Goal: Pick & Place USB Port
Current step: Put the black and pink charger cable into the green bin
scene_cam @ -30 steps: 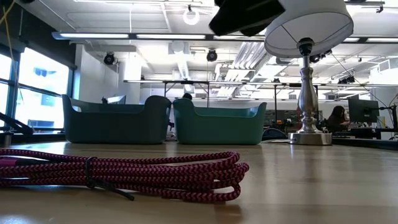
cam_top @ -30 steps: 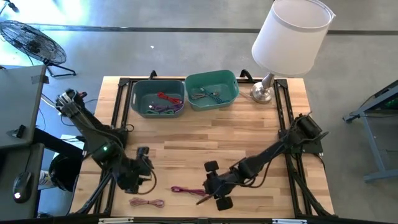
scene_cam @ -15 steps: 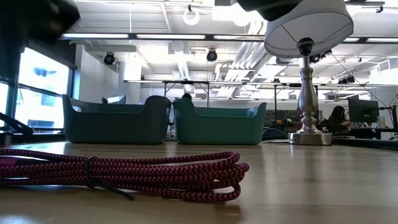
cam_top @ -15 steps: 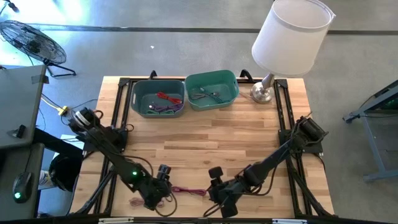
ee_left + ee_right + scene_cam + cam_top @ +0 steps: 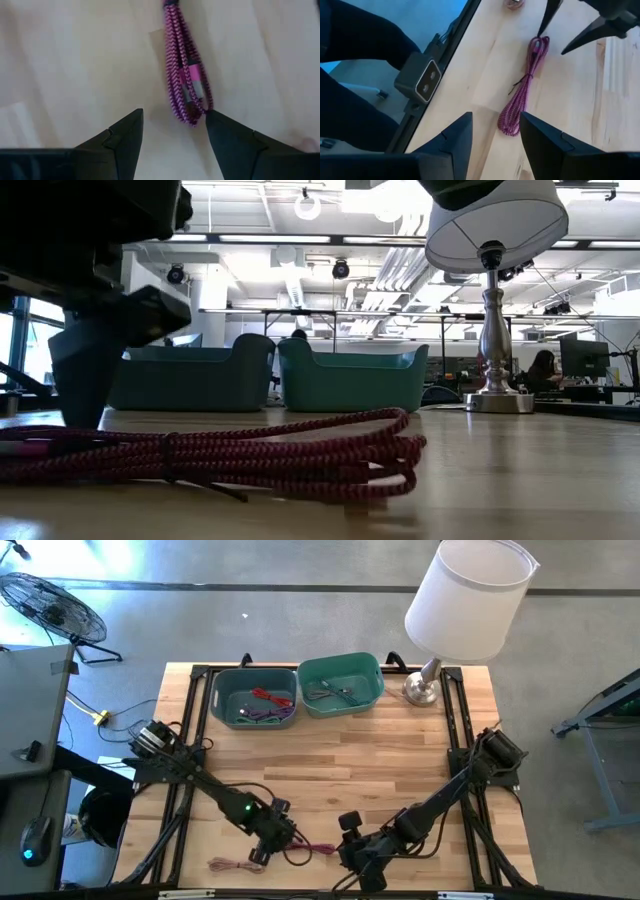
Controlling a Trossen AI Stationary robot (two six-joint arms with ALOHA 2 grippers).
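A bundled magenta braided USB cable point(image 5: 310, 848) lies flat on the wood table near its near edge and fills the low view's foreground point(image 5: 250, 455). My left gripper point(image 5: 268, 843) is open and points down at the cable's left end. In its wrist view point(image 5: 174, 112) that end point(image 5: 187, 75) lies between the fingers, close to one of them. My right gripper point(image 5: 352, 852) is open and hovers over the cable's right end. In its wrist view point(image 5: 496, 117) the cable point(image 5: 525, 95) shows ahead of the fingers, apart from them. My left gripper comes from above, pointing down, with one fingertip point(image 5: 212, 120) against the looped left end of the cable point(image 5: 197, 109). The fingers are not closed on it, and the cable lies on the table.
A second, pale pink cable bundle point(image 5: 235, 865) lies left of the magenta one. At the far edge stand a grey-blue bin point(image 5: 253, 698) and a teal bin point(image 5: 340, 685), each with cables inside, and a lamp point(image 5: 465, 605) at the far right. Bare wood lies between them and the grippers.
My left gripper has swung from the table's left side toward the right and the near edge and has come down at the magenta cable's left end. My right gripper has moved toward the near edge. The cable's loops have shifted slightly toward the right.
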